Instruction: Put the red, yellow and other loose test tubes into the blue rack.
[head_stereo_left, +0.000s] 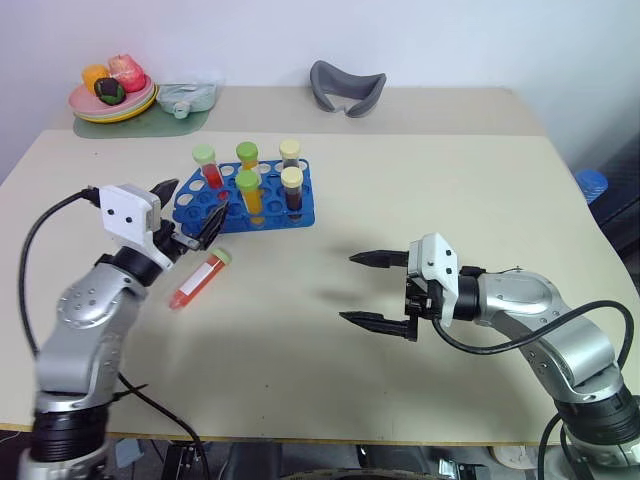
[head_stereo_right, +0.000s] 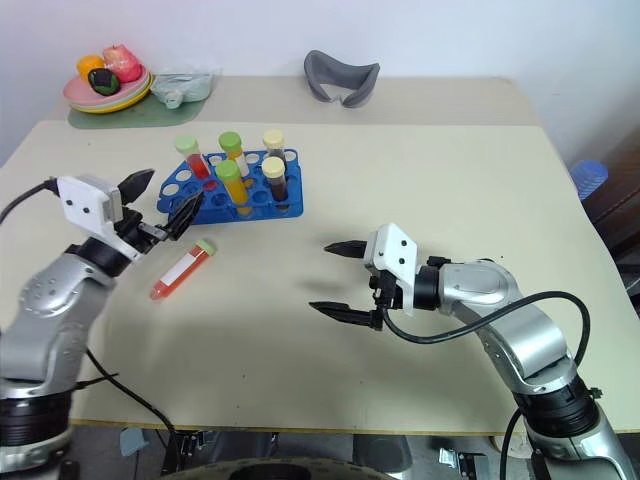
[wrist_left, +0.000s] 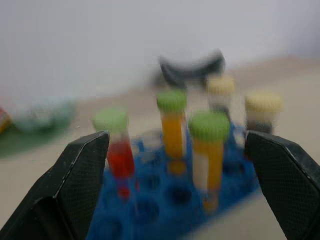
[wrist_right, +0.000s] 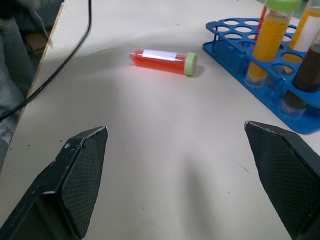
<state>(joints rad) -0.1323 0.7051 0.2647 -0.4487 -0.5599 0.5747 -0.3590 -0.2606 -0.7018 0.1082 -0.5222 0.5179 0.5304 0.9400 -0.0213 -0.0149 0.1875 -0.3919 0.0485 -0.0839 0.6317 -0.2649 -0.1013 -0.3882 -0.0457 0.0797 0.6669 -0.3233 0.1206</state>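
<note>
One red test tube with a pale green cap lies flat on the table, just in front of the blue rack, where five tubes stand upright. The left gripper hovers beside the rack, fingers wide and empty. The right gripper hangs mid-table, also spread wide.

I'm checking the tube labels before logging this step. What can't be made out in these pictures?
- Print on the lying red tube's white label: too small.
- Tubes standing in the blue rack: blurred in the left wrist view; tops cut off by the right wrist view's edge.
- Rack's near corner: hidden behind the left claw in the head views.
</note>
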